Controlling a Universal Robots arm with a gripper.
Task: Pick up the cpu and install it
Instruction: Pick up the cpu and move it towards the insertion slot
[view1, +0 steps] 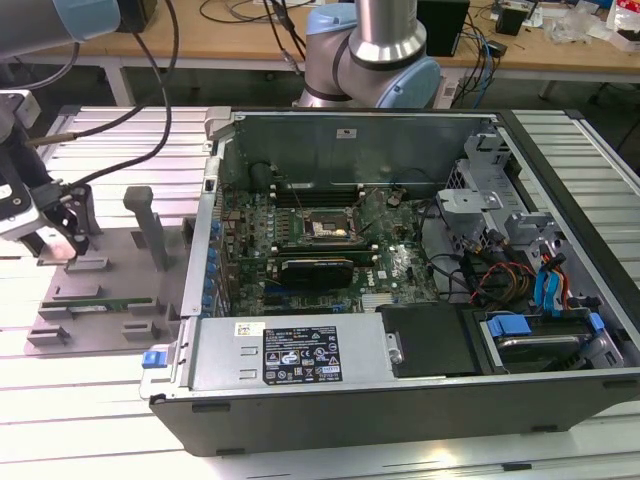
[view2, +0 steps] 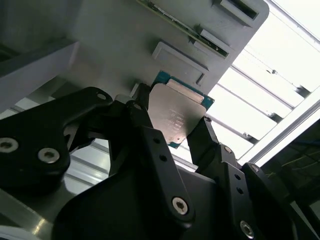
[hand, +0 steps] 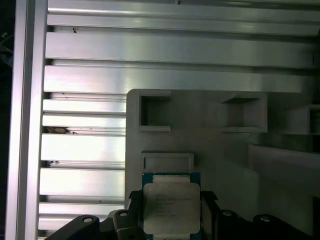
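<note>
The cpu (view2: 175, 112) is a flat square chip with a silver-grey top and a thin teal rim. In both wrist views it sits between my gripper's black fingers. One finger (view2: 141, 102) presses one edge and the other (view2: 201, 136) the opposite edge. The gripper (view2: 172, 120) is shut on the cpu (hand: 171, 206), close above the grey fixture plate (hand: 215, 150). In the exterior view the gripper (view1: 68, 238) hangs over that plate at the exterior view's left, well away from the motherboard socket (view1: 330, 228) inside the open computer case.
The open case (view1: 400, 250) has tall metal walls, cables and drive cages at the exterior view's right. A green memory stick (view1: 100, 297) lies on the fixture plate, and a grey upright post (view1: 150, 225) stands on the plate too. A second arm's base (view1: 370, 50) sits behind the case.
</note>
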